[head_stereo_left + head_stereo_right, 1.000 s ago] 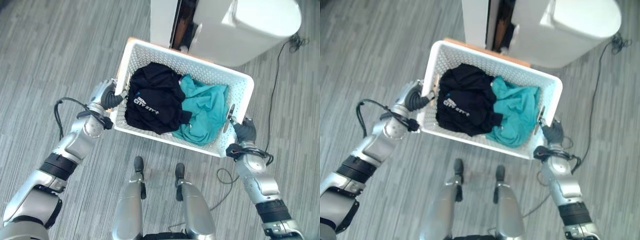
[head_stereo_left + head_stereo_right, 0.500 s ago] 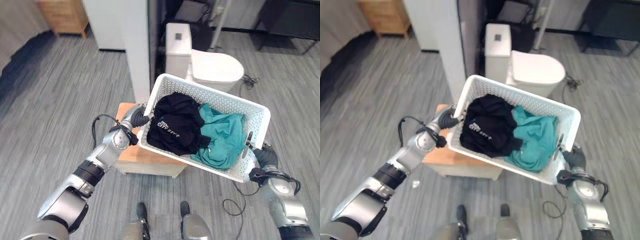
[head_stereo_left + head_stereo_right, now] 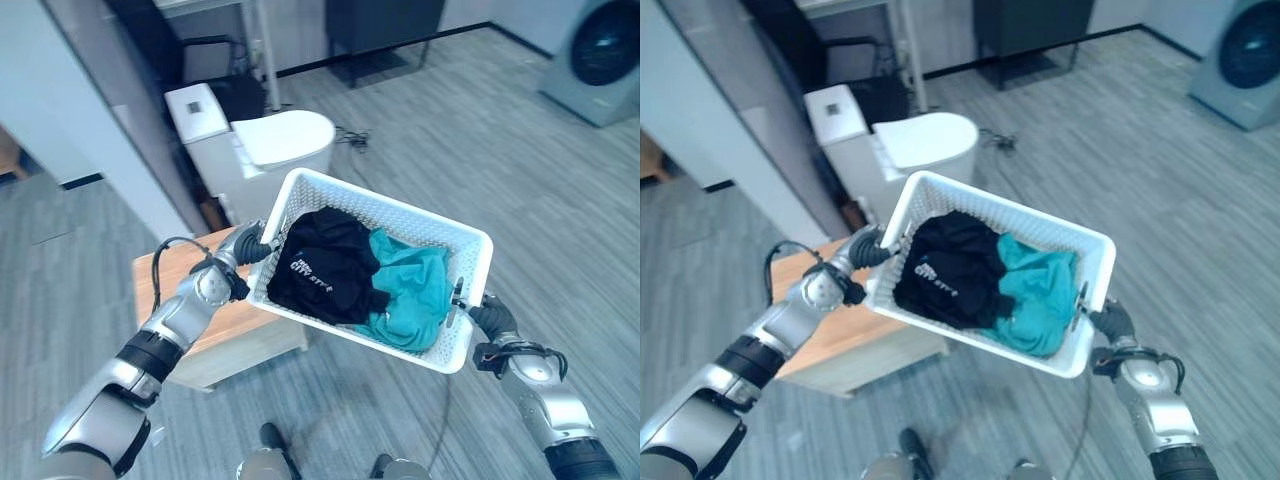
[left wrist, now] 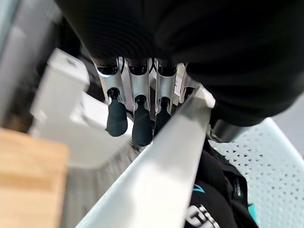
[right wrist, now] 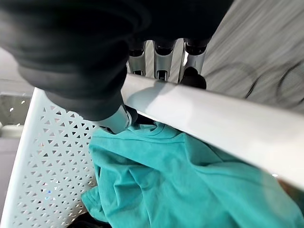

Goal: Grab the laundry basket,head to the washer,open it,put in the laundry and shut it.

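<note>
two garments, black and teal, fill the white perforated laundry basket (image 3: 470,262).

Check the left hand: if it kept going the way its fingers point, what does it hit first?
Likely the white toilet. The left hand grips the white perforated laundry basket by its rim, fingers curled over the edge and pointing past it; its wrist view shows the toilet beyond the fingertips. Depth is unclear.
</note>
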